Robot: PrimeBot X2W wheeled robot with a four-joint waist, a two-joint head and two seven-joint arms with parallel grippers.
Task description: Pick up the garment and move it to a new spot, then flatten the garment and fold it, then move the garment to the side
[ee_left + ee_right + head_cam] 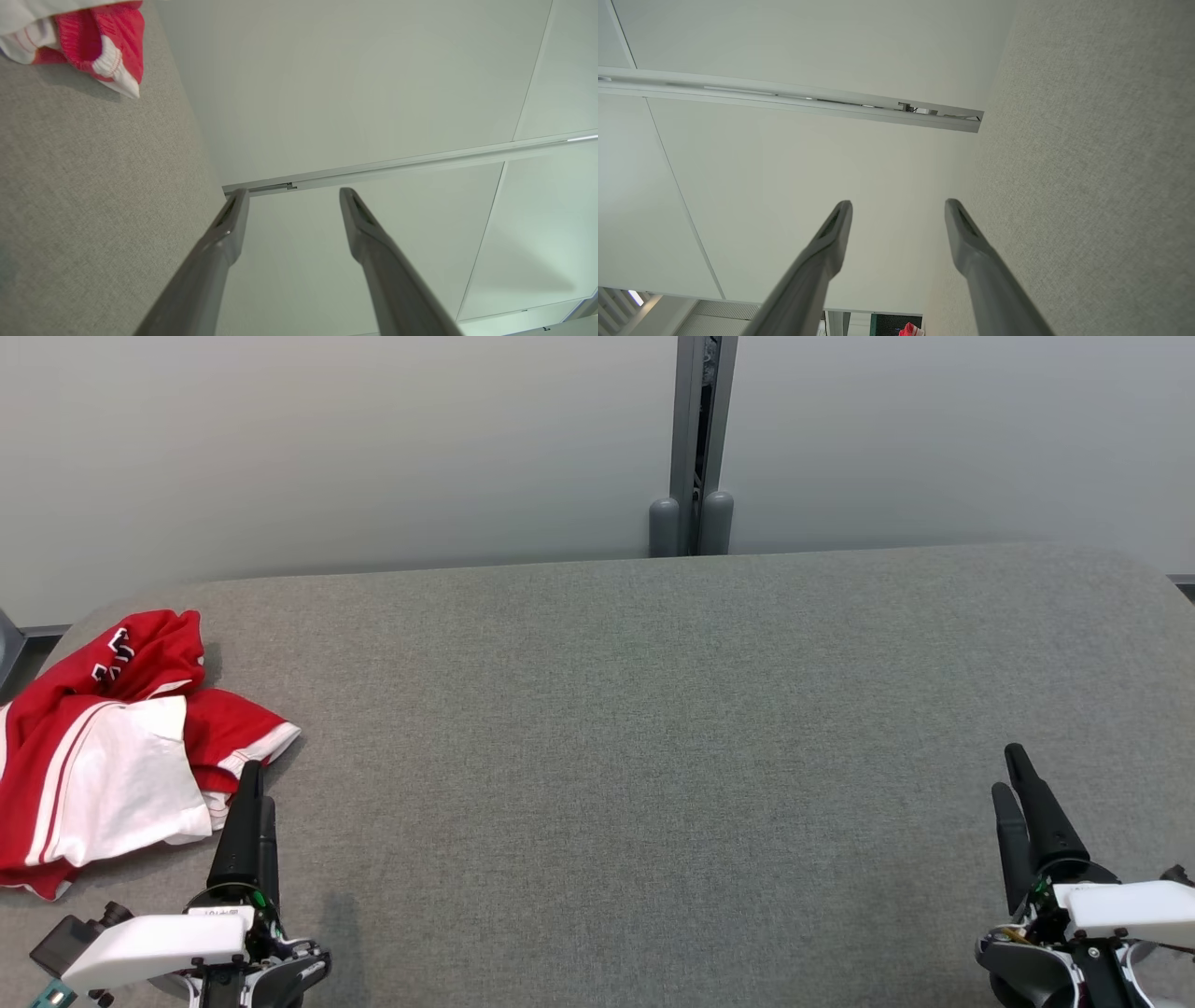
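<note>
The garment [112,747] is a crumpled red and white shirt lying at the far left of the grey fabric table [635,728]. A red sleeve with a white cuff [110,51] shows at the top left of the left wrist view. My left gripper [254,784] stands just right of the garment's near edge, open, with nothing between its fingers [233,219]. My right gripper [1013,770] rests at the lower right, far from the garment, also open and empty, its fingers [840,228] spread apart over the table.
A pale wall panel with a grey vertical post [695,448] runs behind the table's far edge. The table's corners are rounded, and the garment lies close to the left edge. Wide bare cloth lies between the two grippers.
</note>
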